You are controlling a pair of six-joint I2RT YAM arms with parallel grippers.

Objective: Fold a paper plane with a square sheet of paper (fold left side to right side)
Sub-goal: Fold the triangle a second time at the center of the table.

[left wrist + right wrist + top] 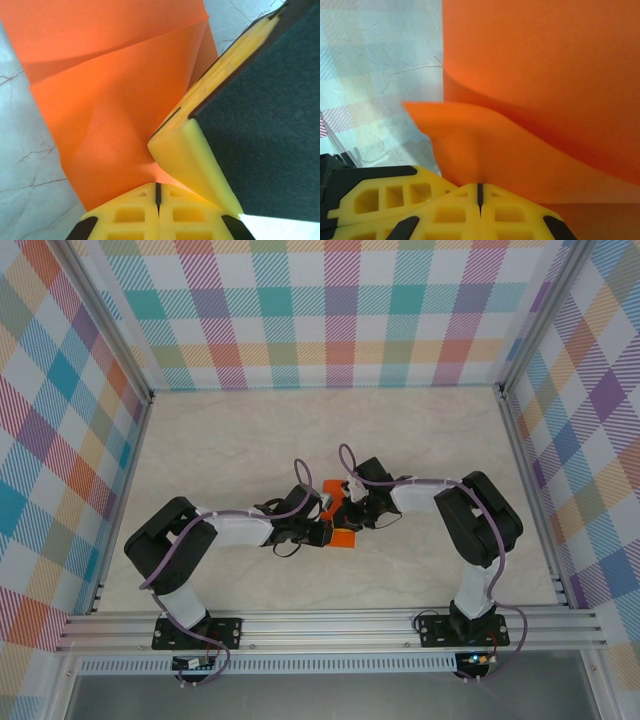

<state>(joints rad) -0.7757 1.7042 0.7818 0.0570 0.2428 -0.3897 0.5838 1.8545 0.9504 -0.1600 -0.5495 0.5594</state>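
The orange paper [343, 538] sits near the middle of the counter [250, 440], between the two robot arms. It is not a flat square. It has folds and bends in it. The left hand [318, 530] reaches it from the left and the right hand [352, 510] from the right. The two hands are just beside each other at the paper.

In the left wrist view, the left hand's two yellow fingers [130, 215] are pressed together, with only a thin dark line between them. The paper runs right down into the tips, so this hand is pinching it. A fold line crosses the paper higher up. A yellow and dark part of the right hand [195, 145] leans in from the right, close by those tips.

In the right wrist view, the right hand's yellow fingers [445, 215] are also pressed together. A curled flap of the paper goes down into their tips, so this hand pinches it too. The rest of the paper spreads out behind the flap. The counter is pale, with thin lines like stone.
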